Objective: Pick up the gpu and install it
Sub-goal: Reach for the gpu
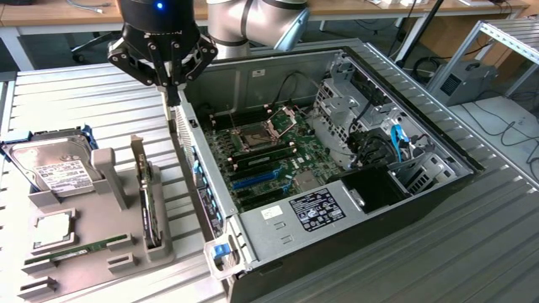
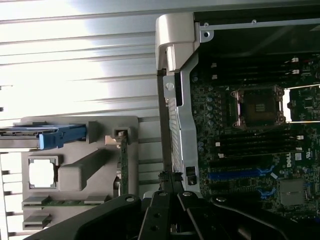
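Currently the gripper [image 1: 173, 95] hangs tips-down with its fingers pressed together and nothing between them. The tips sit at, or just above, the top edge of the computer case's rear wall [image 1: 187, 148]; whether they touch cannot be told. In the wrist view the wall edge runs straight out from the fingertips [image 2: 170, 181].

- The gpu [image 1: 149, 205] is not yet picked up. It stands on edge in a slot of the grey holder [image 1: 101, 208], below the gripper and off to the side away from the case, well apart from the tips. Its silver bracket end is the end nearer the gripper.
- Beyond the gpu, further from the gripper, the same holder carries the hard drive [image 1: 52, 167] and the memory stick [image 1: 80, 248].
- On the gripper's other side, inside the case, lies the motherboard [image 1: 261, 148] with its blue slots [image 1: 252, 180] bare.

Risks, as judged:
- Tips this close to the wall edge could snag or scrape it on any sideways or downward drift.
- Pressed-together fingers cannot take the card. Lowered onto it like this, they would strike its top edge and could rock it in its slot.
- The card is thin and tall, so an off-centre pinch may let it tilt or bind against the holder's posts.
- A tilted card would be likely to miss the slot or foul the rear wall.
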Controlling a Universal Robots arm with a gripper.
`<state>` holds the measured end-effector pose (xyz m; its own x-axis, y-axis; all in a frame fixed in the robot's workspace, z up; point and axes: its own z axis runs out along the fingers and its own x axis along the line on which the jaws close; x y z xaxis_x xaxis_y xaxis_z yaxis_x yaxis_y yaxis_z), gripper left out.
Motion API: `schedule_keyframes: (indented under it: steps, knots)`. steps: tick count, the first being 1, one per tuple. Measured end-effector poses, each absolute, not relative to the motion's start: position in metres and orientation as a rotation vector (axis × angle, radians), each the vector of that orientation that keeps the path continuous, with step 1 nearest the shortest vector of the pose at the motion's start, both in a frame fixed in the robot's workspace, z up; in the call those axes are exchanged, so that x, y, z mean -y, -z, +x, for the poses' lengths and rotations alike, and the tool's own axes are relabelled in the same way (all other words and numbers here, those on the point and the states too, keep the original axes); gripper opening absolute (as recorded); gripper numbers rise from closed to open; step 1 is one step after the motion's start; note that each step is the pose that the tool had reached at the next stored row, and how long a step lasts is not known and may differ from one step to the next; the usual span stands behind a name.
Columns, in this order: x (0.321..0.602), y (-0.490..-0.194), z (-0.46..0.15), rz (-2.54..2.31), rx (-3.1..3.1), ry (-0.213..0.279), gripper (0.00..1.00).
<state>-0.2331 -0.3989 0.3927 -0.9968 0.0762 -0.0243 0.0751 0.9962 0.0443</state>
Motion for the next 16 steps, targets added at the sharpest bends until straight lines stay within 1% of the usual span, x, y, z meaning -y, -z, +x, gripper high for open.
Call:
schedule_keyframes:
  steps: [16]
  knots:
    - [0.3989,-0.3926,-0.2373,0.118,-3.113,-0.068,0.11]
